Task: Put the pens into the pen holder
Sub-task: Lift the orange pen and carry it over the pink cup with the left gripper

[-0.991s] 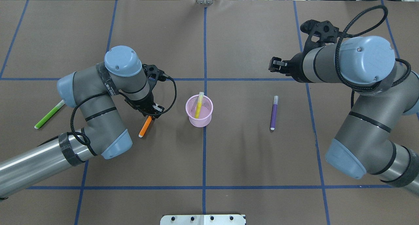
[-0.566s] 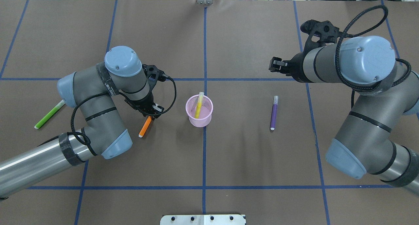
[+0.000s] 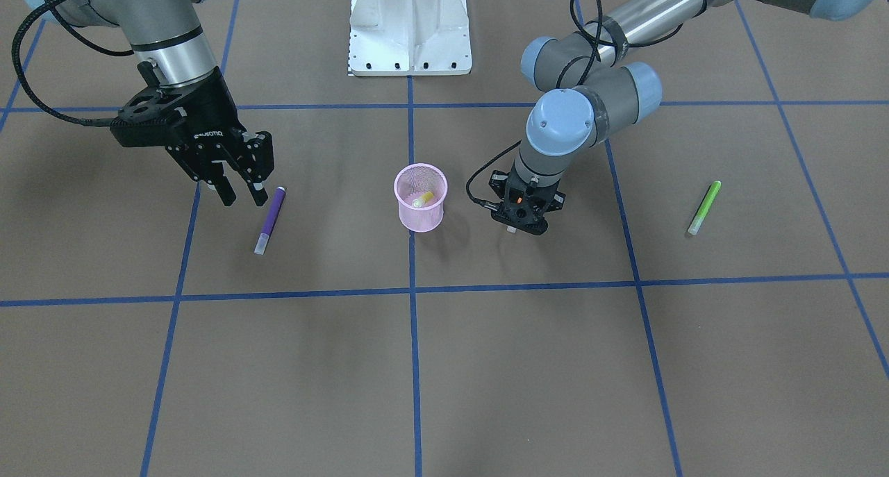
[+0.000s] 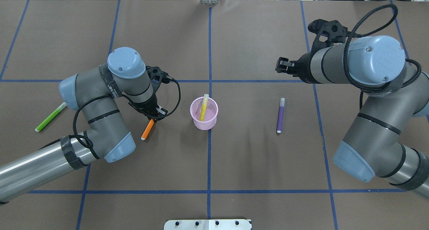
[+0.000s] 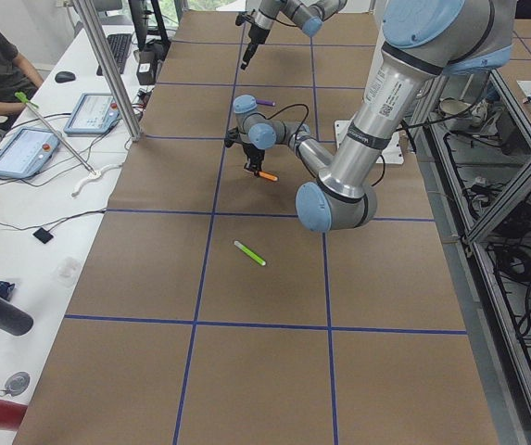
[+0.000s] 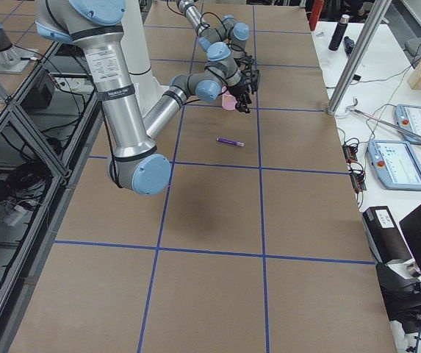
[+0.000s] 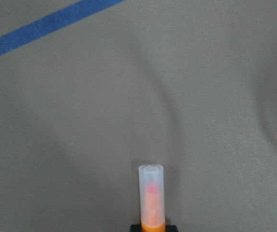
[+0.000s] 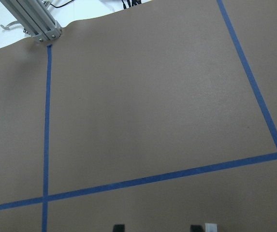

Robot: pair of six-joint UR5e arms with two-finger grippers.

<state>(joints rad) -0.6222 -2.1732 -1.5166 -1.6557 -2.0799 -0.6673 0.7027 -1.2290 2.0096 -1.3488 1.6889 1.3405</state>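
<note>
My left gripper [image 4: 153, 118] is shut on the orange pen [image 4: 147, 129], left of the pink mesh pen holder [image 4: 204, 125]. The pen slants down and toward the robot. The left wrist view shows its pale cap [image 7: 151, 193] sticking out of the closed fingers. A yellow pen [image 4: 203, 108] leans inside the holder [image 3: 410, 216]. The purple pen [image 4: 280, 115] lies flat to the holder's right. The green pen [image 4: 51, 117] lies flat at the far left. My right gripper [image 3: 241, 196] is open and empty, above the table just beyond the purple pen [image 3: 270, 219].
Blue tape lines cross the brown table cover. The white robot pedestal [image 3: 410, 26] stands at the robot's edge of the table. A metal post [image 8: 32, 21] stands at the far edge. Operator desks with tablets run along the far side.
The left gripper and the orange pen have hardly moved. The right arm has hardly moved.
</note>
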